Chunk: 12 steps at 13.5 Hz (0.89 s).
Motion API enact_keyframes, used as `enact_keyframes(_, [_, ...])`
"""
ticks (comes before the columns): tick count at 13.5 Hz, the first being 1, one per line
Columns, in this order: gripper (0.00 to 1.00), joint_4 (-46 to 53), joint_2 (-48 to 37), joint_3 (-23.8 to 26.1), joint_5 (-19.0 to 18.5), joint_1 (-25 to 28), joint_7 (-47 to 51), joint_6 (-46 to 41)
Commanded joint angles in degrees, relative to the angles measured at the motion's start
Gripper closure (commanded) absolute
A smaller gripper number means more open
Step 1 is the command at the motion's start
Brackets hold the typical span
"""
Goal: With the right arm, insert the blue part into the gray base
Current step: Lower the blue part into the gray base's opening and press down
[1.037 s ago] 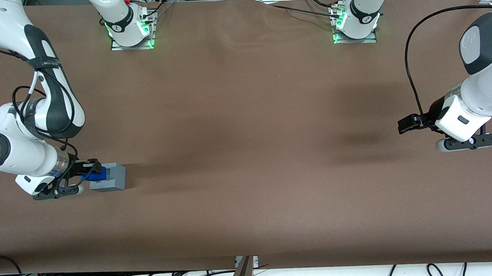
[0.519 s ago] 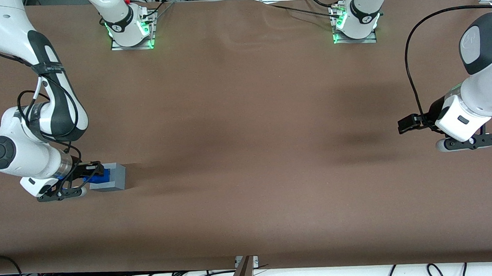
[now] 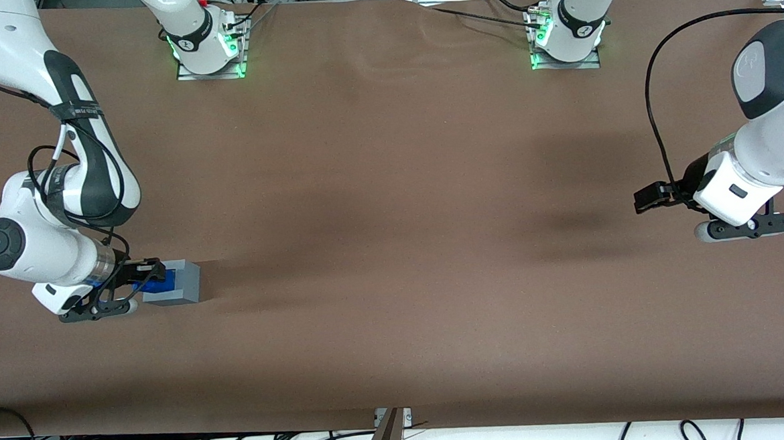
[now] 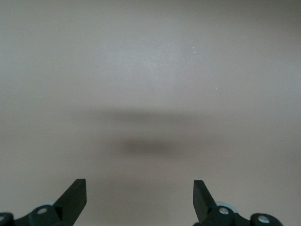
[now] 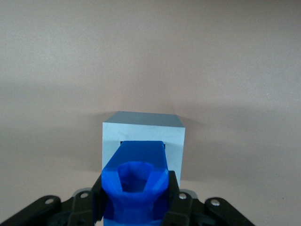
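Right now my pincer [image 3: 145,276] sits low over the brown desk [image 3: 393,247], toward my own working end of it, clamped on the blue part [image 3: 160,281]. Through my wrist camera I see my two black fingers [image 5: 172,197] pressed against either flank of the blue part [image 5: 136,183], which has a hollow, faceted opening in the end that faces the camera. Its leading end reaches over the top face of the gray base [image 5: 143,141] and covers most of the dark square recess there; only a thin dark strip of the recess edge shows along the blue piece's front and at one corner. I cannot tell whether the part is already seated in the recess or merely held just above it.

From the front camera, the gray base [image 3: 184,284] stands flat on the desk just beside my pincer, with the blue part showing at the edge of the base nearest my wrist. My right arm [image 3: 62,190] bends down to it from above, its silver wrist ring close to the base. A soft shadow lies on the desk next to the base.
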Motion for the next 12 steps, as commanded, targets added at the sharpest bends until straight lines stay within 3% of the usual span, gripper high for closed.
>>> enact_keyframes(1, [0.66,1.11,1.3,0.0,0.99,-0.35,-0.49,0.45])
enact_keyframes(12, [0.66,-0.38,1.39,0.09,2.92,-0.35,-0.31,1.24])
